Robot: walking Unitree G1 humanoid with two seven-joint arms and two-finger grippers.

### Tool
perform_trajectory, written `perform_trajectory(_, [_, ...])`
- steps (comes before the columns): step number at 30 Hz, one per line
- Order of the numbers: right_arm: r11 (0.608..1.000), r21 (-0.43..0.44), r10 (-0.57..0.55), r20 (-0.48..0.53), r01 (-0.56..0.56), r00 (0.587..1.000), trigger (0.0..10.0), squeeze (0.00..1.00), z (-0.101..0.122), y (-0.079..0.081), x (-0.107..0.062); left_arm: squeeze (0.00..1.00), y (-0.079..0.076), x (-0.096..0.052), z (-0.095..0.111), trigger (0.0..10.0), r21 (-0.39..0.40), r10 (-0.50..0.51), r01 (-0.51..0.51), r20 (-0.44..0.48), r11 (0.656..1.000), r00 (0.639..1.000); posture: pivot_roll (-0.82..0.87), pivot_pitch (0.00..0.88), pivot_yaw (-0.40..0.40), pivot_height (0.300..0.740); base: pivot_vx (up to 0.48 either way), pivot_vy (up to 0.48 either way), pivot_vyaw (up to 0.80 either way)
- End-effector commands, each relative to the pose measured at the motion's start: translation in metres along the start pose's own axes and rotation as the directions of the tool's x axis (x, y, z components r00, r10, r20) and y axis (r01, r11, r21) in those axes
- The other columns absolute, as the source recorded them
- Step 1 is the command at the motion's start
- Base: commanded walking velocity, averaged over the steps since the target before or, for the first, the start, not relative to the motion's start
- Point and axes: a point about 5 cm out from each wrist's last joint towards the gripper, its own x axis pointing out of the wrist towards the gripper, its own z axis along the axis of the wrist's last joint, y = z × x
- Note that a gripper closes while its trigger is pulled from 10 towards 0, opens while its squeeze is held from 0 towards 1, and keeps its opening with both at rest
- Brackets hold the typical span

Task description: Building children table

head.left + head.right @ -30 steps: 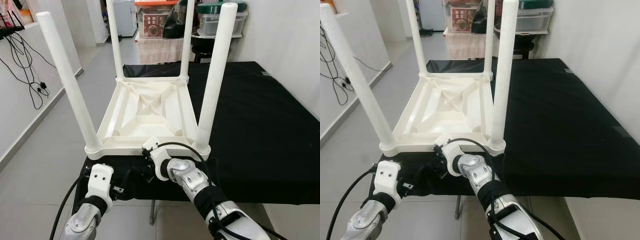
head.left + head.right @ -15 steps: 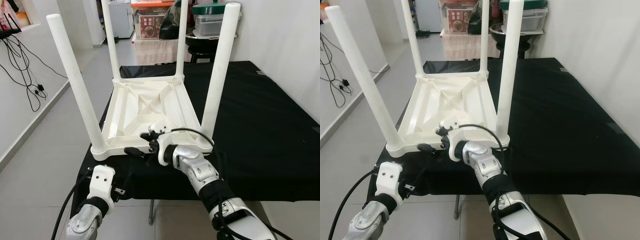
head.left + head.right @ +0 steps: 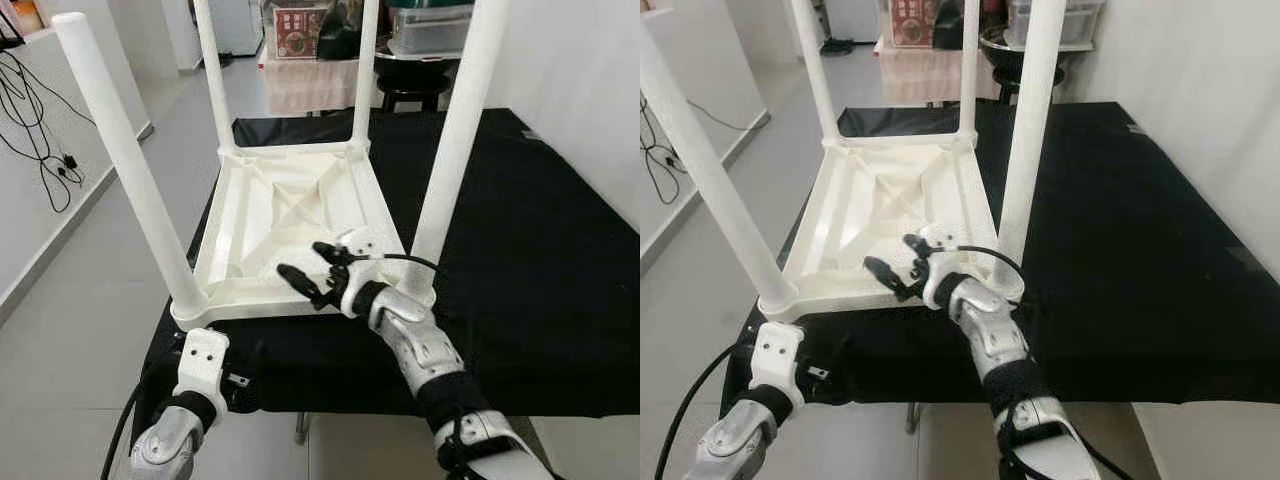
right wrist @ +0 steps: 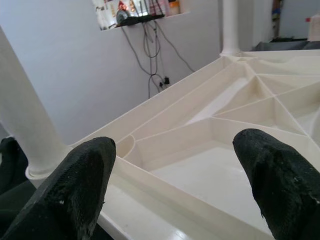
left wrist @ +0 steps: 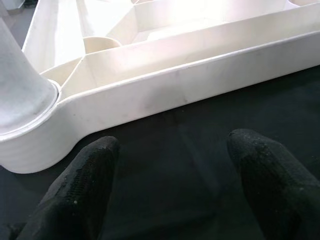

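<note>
**Upturned children's table rests on a black-covered bench as robot reaches over its rim**

A white plastic children's table lies upside down at the near left corner of a work table draped in black cloth, its four round legs standing straight up: the near left leg, the near right leg and two far legs at the back corners. The ribbed underside faces the ceiling, with diagonal braces crossing at its middle.

The robot's right gripper hovers just above the near edge of the frame, beside the near right leg, its two black fingers spread wide and clasping nothing. The left gripper sits low at the front edge of the cloth, just short of the corner socket of the near left leg, its fingers likewise parted and empty.

Behind the work table stand storage boxes and a dark stool; black cables hang down the white wall to the left, above a grey tiled floor.
</note>
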Motion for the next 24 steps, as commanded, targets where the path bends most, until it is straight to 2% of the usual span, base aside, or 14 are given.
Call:
perform_trajectory(1, [0.999, -0.033, -0.029, 0.034, 0.03, 0.999, 10.0, 0.0, -0.001, -0.001, -0.01, 0.0, 0.004, -0.001, 0.005, 10.0, 0.038, 0.01, -0.01, 0.014, 0.999, 1.0, 0.02, 0.0, 0.012, 0.74, 0.0, 0.0, 0.0])
perform_trajectory(6, [0.996, -0.081, -0.045, 0.021, 0.047, 0.999, 10.0, 0.0, -0.006, -0.001, -0.019, 0.0, 0.005, 0.001, 0.01, 10.0, 0.049, 0.012, -0.014, 0.038, 0.999, 0.999, 0.01, 0.0, 0.015, 0.74, 0.0, 0.0, 0.0])
perform_trajectory(7, [0.991, -0.118, -0.061, 0.009, 0.061, 0.998, 10.0, 0.0, -0.01, -0.002, -0.024, 0.0, 0.005, 0.0, 0.013, 10.0, 0.052, 0.018, -0.021, 0.049, 0.998, 0.999, 0.01, 0.0, 0.015, 0.74, 0.0, 0.0, 0.0])
perform_trajectory(10, [0.956, -0.214, -0.205, -0.004, 0.199, 0.979, 10.0, 0.0, -0.018, -0.016, -0.041, 0.0, 0.012, -0.011, 0.016, 10.0, 0.049, 0.078, -0.082, 0.074, 0.995, 0.994, 0.01, 0.0, 0.014, 0.74, 0.0, 0.0, 0.0])
perform_trajectory(14, [0.948, -0.222, -0.233, -0.002, 0.227, 0.972, 10.0, 0.0, -0.019, -0.019, -0.045, 0.0, 0.015, -0.016, 0.015, 10.0, 0.045, 0.1, -0.103, 0.075, 0.994, 0.992, 0.01, 0.0, 0.012, 0.74, 0.0, 0.0, 0.0])
perform_trajectory(17, [0.943, -0.214, -0.266, -0.015, 0.257, 0.964, 10.0, 0.0, -0.027, -0.014, -0.064, 0.0, 0.017, -0.03, 0.01, 10.0, 0.007, 0.212, -0.213, 0.086, 0.977, 0.974, 0.01, 0.0, -0.018, 0.74, 0.0, 0.0, 0.0])
perform_trajectory(19, [0.943, -0.214, -0.266, -0.015, 0.257, 0.964, 10.0, 0.0, -0.027, -0.014, -0.064, 0.0, 0.017, -0.03, 0.01, 10.0, 0.007, 0.212, -0.213, 0.086, 0.977, 0.974, 0.01, 0.0, -0.018, 0.74, 0.0, 0.0, 0.0])
perform_trajectory(22, [0.94, -0.22, -0.272, -0.019, 0.262, 0.962, 10.0, 0.0, -0.031, -0.008, -0.073, 0.0, 0.025, -0.038, 0.016, 10.0, 0.028, 0.321, -0.327, 0.122, 0.945, 0.939, 0.01, 0.0, -0.024, 0.74, 0.0, 0.0, 0.0])
perform_trajectory(24, [0.935, -0.221, -0.286, -0.013, 0.276, 0.958, 10.0, 0.0, -0.029, -0.009, -0.074, 0.0, 0.029, -0.038, 0.019, 10.0, 0.033, 0.342, -0.35, 0.141, 0.936, 0.929, 0.01, 0.0, -0.023, 0.74, 0.0, 0.0, 0.0])
